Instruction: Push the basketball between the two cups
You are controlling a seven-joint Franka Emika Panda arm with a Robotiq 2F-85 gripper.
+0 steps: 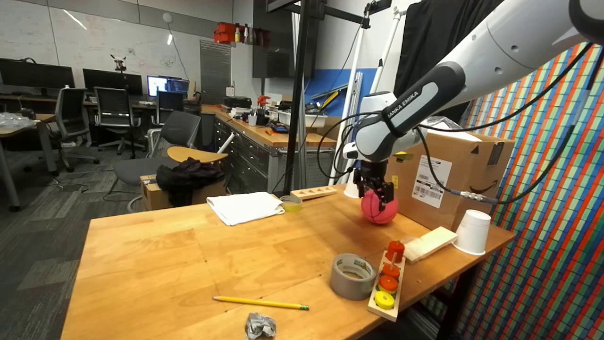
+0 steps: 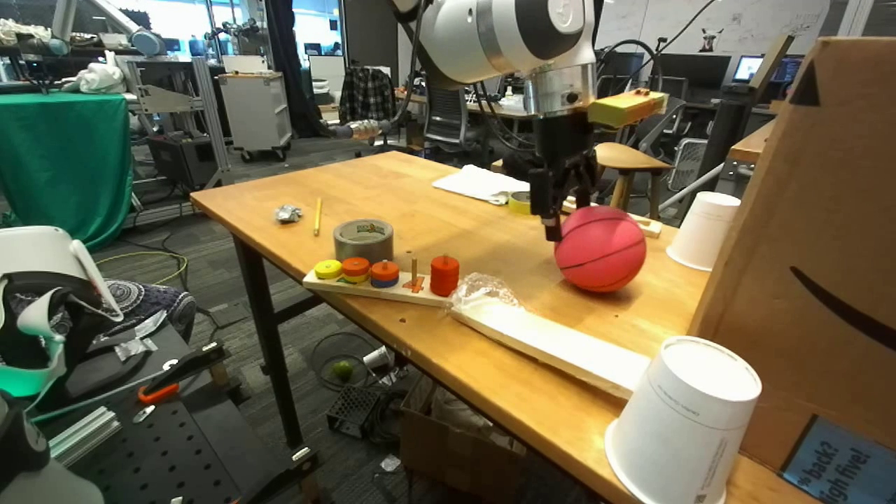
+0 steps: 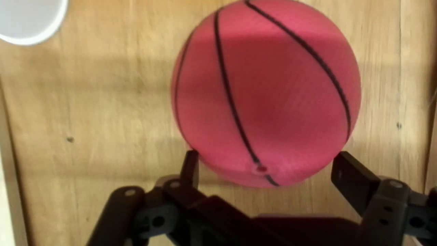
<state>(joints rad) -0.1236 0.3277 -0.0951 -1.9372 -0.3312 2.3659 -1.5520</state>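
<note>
The fingers point(image 3: 355, 186) of the gripper point(image 3: 266, 163) stand wide apart in the wrist view, with nothing clamped between them; their tips come up to the outline of the basketball point(image 3: 273, 92) at about 8 and 4 o'clock, though I cannot tell whether they touch it. The basketball rests on the wooden table point(image 1: 141, 264). In an exterior view an upside-down white disposable cup point(image 2: 702, 231) stands near it toward 3 o'clock, the foreground cup point(image 2: 682, 420) farther off toward 5.

On the arm point(image 1: 500, 52), "ANKA EMIKA" can be read, the first letters unclear. The cardboard box point(image 2: 784, 210) bears Amazon's smile arrow; its blue panel point(image 2: 840, 458) shows "back?" and "five!", partly cut off. The shipping label point(image 1: 430, 184) has print too small to read, as does the foreground cup.

That cup runs off the lower edge of an exterior view, and the wrist view catches only a slice of a cup toward 10 o'clock, which of the two I cannot tell.

The basketball is round, without a long axis; in the wrist view one black seam runs from 11 to 6 o'clock, its valve point(image 3: 261, 168) near 6, another from 12 to 4. Both cups stand with their long axes vertical, mouths down.
</note>
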